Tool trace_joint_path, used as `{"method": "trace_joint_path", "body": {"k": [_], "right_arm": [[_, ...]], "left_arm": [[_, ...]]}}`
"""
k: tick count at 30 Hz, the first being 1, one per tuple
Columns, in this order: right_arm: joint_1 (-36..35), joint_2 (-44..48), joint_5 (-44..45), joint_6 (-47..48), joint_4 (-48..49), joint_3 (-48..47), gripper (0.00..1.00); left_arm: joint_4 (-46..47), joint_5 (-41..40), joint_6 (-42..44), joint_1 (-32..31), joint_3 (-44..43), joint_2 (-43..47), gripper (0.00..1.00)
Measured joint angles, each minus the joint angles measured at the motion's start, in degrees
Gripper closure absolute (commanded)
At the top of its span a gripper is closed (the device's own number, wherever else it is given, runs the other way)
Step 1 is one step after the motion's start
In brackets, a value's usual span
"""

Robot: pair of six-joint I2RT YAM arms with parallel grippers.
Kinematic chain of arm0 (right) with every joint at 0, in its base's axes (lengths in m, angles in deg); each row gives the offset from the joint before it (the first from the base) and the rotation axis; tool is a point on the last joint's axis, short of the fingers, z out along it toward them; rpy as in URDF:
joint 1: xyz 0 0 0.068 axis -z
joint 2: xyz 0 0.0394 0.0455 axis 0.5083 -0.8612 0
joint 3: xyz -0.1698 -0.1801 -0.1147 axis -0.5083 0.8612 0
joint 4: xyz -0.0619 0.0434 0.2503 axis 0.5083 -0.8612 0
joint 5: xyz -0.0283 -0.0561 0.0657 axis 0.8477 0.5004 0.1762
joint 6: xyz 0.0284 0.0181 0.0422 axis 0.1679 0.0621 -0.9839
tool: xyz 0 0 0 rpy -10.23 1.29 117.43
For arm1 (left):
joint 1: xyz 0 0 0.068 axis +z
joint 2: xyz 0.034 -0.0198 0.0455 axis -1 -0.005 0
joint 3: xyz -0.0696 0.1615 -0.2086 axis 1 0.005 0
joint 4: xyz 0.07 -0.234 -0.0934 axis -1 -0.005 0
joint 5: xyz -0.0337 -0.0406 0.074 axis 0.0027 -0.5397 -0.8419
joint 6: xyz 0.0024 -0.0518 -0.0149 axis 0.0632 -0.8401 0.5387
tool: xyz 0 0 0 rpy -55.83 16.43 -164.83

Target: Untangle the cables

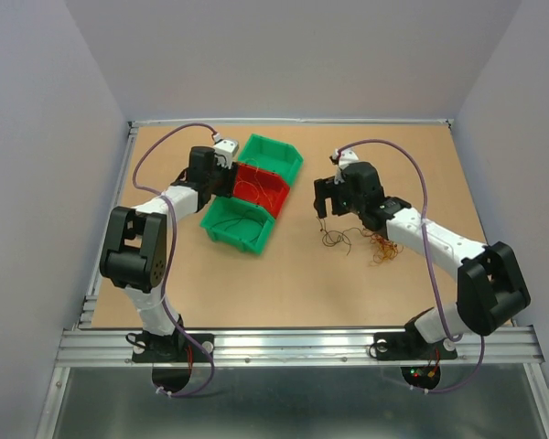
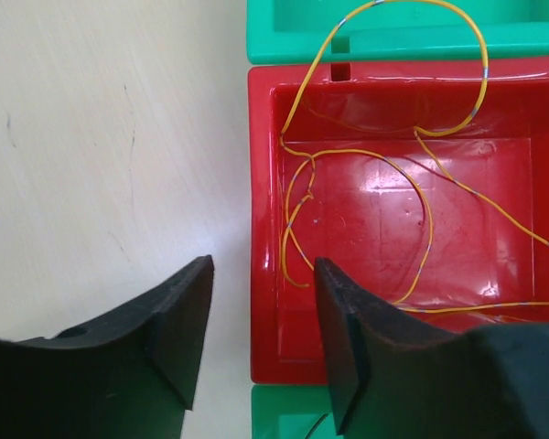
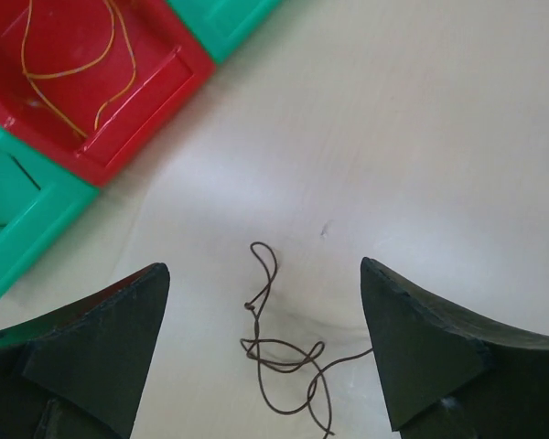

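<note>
The job looks partly done. Yellow wire (image 2: pixel 384 174) lies loose in the red bin (image 1: pixel 261 187), one loop draped over its 12 o'clock rim onto the far green bin (image 1: pixel 273 154); what the near green bin (image 1: pixel 240 224) holds is unclear. Left to sort: a dark wire (image 3: pixel 279 352) on the table (image 1: pixel 284 283) and an orange tangle (image 1: pixel 382 249) at its 3 o'clock. The right gripper (image 3: pixel 265 352) hangs spread wide over the dark wire, holding nothing. The left gripper (image 2: pixel 261 320), parted and empty, straddles the red bin's 9 o'clock wall.
</note>
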Motion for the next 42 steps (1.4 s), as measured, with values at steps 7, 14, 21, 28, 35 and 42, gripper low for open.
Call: {"method": "trace_joint_path", "body": {"k": [7, 14, 21, 28, 35, 42], "right_arm": [[-1.0, -8.1, -4.5, 2.2, -5.3, -0.7, 0.14], [-3.1, -18.8, -4.7, 5.1, -11.4, -5.3, 0.83], [-3.5, -11.0, -9.5, 6.0, -9.8, -2.7, 0.99], [-3.5, 11.3, -19.3, 2.0, 4.9, 1.1, 1.0], [-3.5, 15.3, -27.8, -3.7, 16.0, -1.0, 0.99], [-3.5, 11.3, -30.4, -6.4, 14.8, -16.0, 1.0]], "left_arm": [[1.0, 0.8, 1.2, 0.0, 1.7, 2.7, 0.37], [1.4, 0.8, 1.9, 0.3, 2.4, 4.5, 0.32], [2.4, 1.8, 2.1, 0.6, 4.5, 8.2, 0.31], [3.9, 2.2, 2.2, 0.7, 5.2, 8.8, 0.3], [4.9, 2.2, 2.1, 1.1, 6.7, 11.2, 0.28], [5.8, 2.9, 1.7, 2.2, 6.7, 11.7, 0.27]]}}
